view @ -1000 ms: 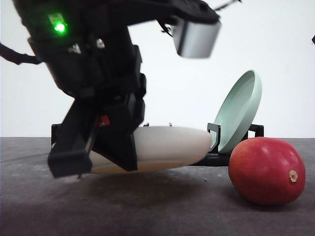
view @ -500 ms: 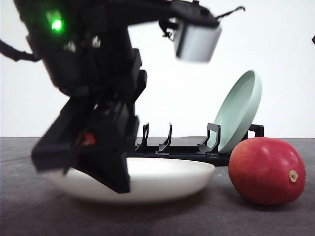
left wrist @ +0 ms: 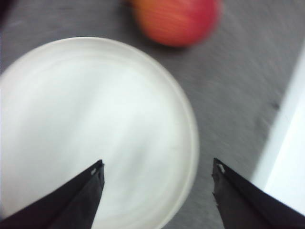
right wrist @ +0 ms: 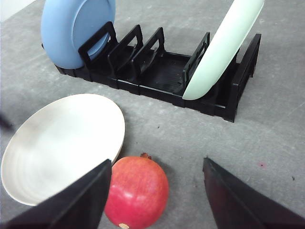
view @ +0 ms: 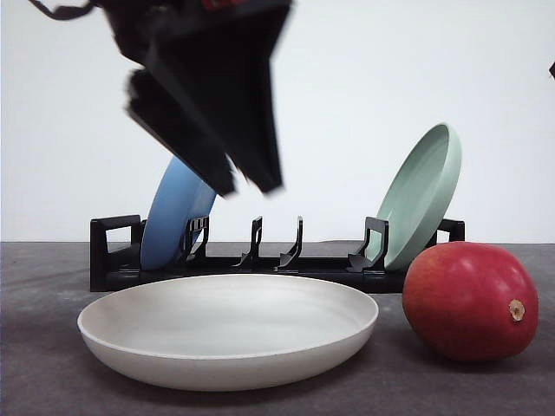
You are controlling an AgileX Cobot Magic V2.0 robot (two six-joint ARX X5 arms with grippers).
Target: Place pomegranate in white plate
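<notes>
While the pomegranate (view: 469, 301) lies on the dark grey table (view: 52, 381), it sits just beside the white plate (view: 227, 338), off the plate's right rim in the front view and not inside it. Its small tan nub faces forward and to the right, and from the right wrist view the red fruit (right wrist: 136, 192) appears close against the plate's edge (right wrist: 62, 145), though whether the two actually touch cannot be told. The plate rests flat on the table with nothing in it. Behind both stands a black dish rack (view: 260, 260), which holds a blue plate (view: 173, 217) leaning in a slot at its left end and a pale green plate (view: 422, 194) leaning at its right end. The left gripper (left wrist: 157, 174) hangs above the white plate (left wrist: 90, 129) with its jaws spread apart and nothing between them; in the front view it appears as a blurred black shape (view: 238, 186) high over the rack. The right gripper (right wrist: 157, 167) hovers off to the right of the pomegranate, its two fingers wide apart and holding nothing.
</notes>
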